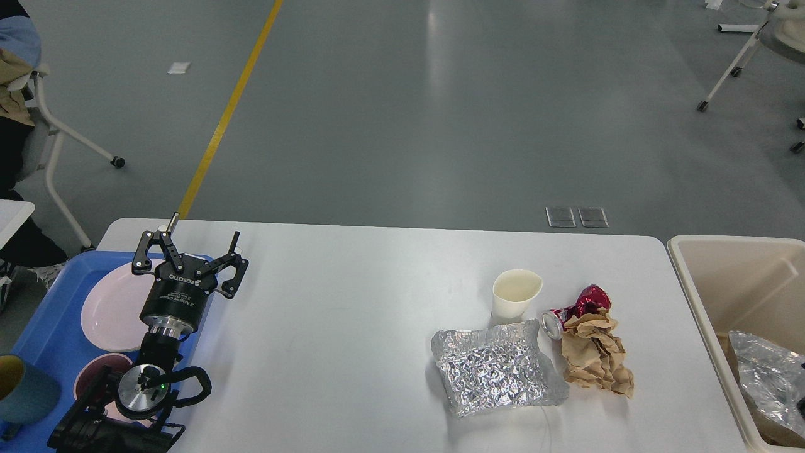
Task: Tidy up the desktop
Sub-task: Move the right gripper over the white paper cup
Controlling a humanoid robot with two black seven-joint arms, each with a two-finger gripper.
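The white desktop point(352, 327) holds a white paper cup point(516, 294), a crushed red can point(578, 307), a wad of crumpled brown paper point(594, 355) and a crumpled foil-and-plastic bag point(497, 368), all at the right. My left gripper point(194, 242) is open and empty, pointing up over the desktop's left edge next to the blue tray. Of my right gripper only a dark sliver point(801, 406) shows at the right edge, behind a foil piece point(764, 377) lying in the bin.
A beige bin point(723, 270) stands off the desktop's right end with foil and brown paper inside. A blue tray point(44, 327) at the left holds a pink plate point(110, 308), a pink bowl point(94, 371) and a teal cup point(22, 390). Chairs stand on the floor beyond.
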